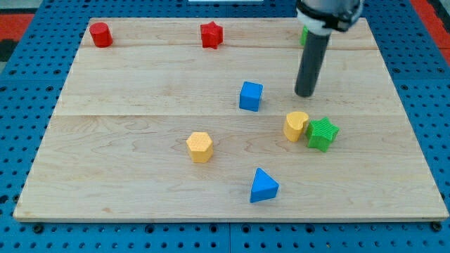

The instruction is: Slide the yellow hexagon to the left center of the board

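Rod enters from the view's top right and stands nearly upright, leaning slightly toward the view's left as it descends. My tip (306, 93) rests at board level, free of every block; it is a bare rod end, with nothing to spread or pinch, and nothing pressed against it.

Nearby: blue cube (250, 96), just to the view's left of the tip, a clear gap between. Nearest block, below the tip, toward the view's bottom: yellow heart-shaped block (296, 126), touching or nearly touching the green star (322, 133) on its right side. A green block (304, 35) is mostly hidden behind the rod; shape cannot be told.

Yellow hexagon (200, 146): lies flat, left of and below the tip, well apart from it, a little left of board centre. Compact piece, no evident long axis; one flat side faces the view's bottom.

Blue triangle (263, 186) below centre. Red cylinder (101, 34) and red star (211, 34) sit along the top edge of the wooden board (105, 161).
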You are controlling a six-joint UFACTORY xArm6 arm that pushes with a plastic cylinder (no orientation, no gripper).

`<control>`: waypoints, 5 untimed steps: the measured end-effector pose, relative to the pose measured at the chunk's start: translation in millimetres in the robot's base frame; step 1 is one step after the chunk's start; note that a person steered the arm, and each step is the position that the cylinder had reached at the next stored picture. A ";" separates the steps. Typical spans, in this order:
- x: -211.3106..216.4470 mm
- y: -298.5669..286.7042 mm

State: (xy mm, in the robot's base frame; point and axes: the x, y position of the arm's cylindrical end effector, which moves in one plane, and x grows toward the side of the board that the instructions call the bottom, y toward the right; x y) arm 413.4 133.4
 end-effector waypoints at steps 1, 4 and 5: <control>46.7 12.3; 107.3 -141.5; 100.9 -237.5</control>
State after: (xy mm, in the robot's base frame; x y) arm 514.3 -104.1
